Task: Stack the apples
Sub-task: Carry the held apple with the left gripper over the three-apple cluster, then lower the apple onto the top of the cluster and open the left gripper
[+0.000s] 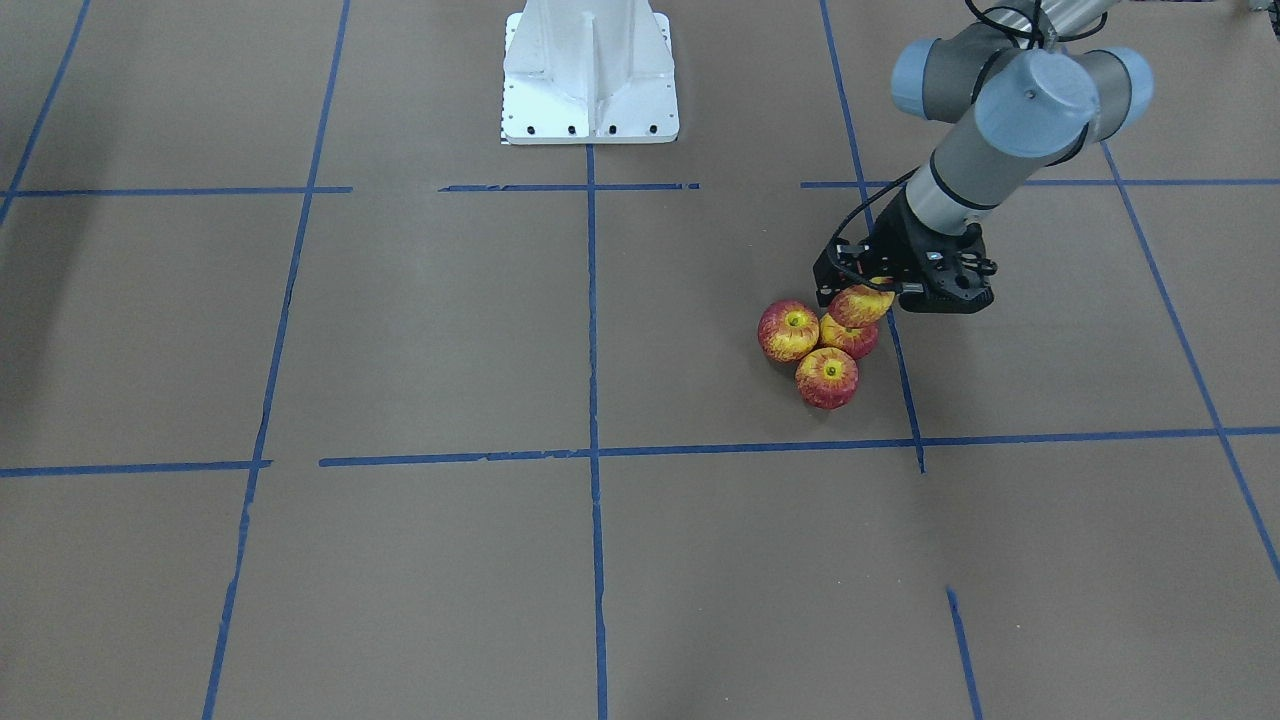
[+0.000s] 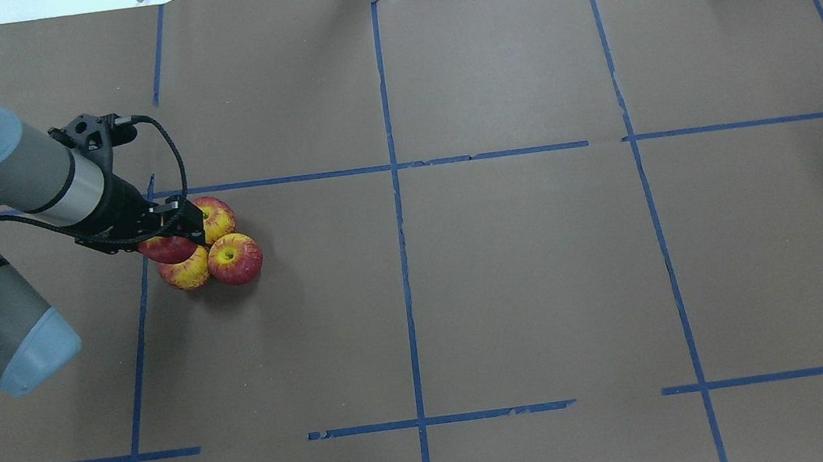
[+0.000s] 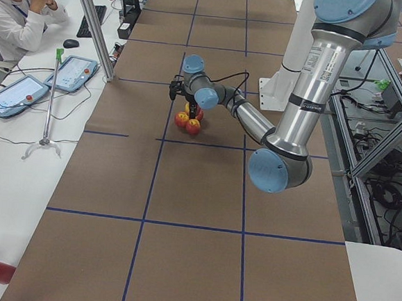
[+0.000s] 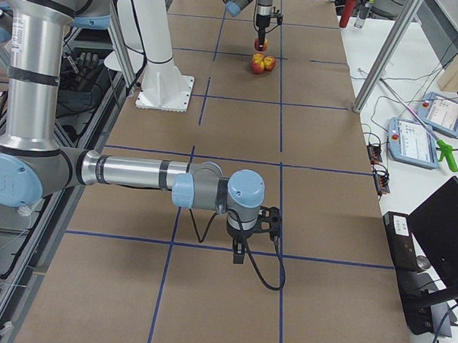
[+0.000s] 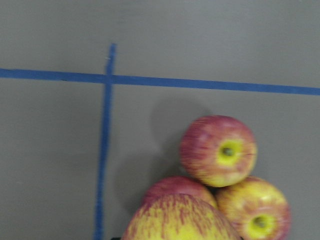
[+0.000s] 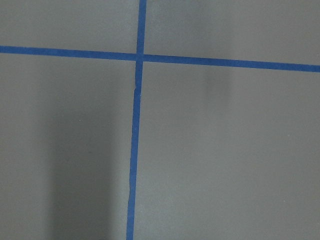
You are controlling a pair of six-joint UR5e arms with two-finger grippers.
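Three red-and-yellow apples sit touching in a cluster on the brown table: one (image 1: pixel 788 330), one (image 1: pixel 827 377) and one (image 1: pixel 851 337), half hidden. My left gripper (image 1: pixel 866 300) is shut on a fourth apple (image 1: pixel 860 304) and holds it just above the cluster, over the half-hidden one. In the overhead view the held apple (image 2: pixel 166 249) is under the gripper (image 2: pixel 175 240), beside the table apples (image 2: pixel 234 258). The left wrist view shows the held apple (image 5: pixel 180 220) low in frame over the three. My right gripper (image 4: pixel 240 254) hangs far away; I cannot tell whether it is open or shut.
The white robot base (image 1: pixel 590 75) stands at the table's middle edge. Blue tape lines (image 1: pixel 592 320) grid the table. A side table with tablets (image 3: pixel 71 74), a metal pole (image 3: pixel 92 23) and a seated operator (image 3: pixel 17 10) lie beyond the far edge.
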